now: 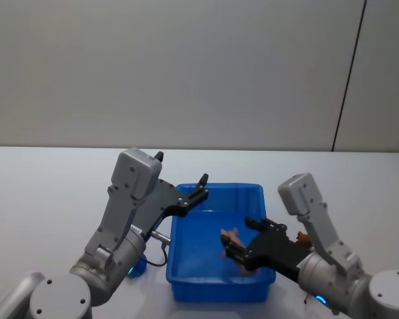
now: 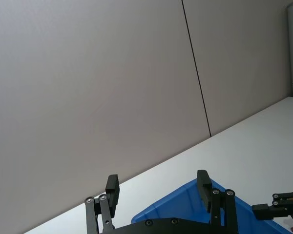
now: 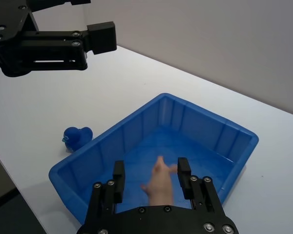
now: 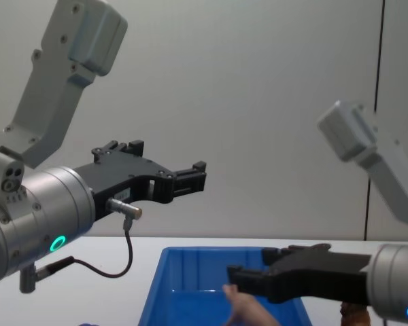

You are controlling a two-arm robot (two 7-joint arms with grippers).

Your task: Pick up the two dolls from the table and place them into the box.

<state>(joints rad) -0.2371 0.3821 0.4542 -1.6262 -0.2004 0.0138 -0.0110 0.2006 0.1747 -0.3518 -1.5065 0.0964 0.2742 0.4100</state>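
Right wrist view: right gripper (image 3: 151, 169) has let go of the pale doll (image 3: 158, 187) over the middle of the box (image 3: 112, 146). The doll is dropping in. Meanwhile the left gripper (image 1: 203, 186) hangs open over the box's left rim.

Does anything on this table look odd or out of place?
A small blue toy sits on the table just outside the left wall of the blue bin, on the side of the open left gripper; it is neither doll. The right gripper is over the bin and has let go of the pale doll. Nothing looks spilled or broken.
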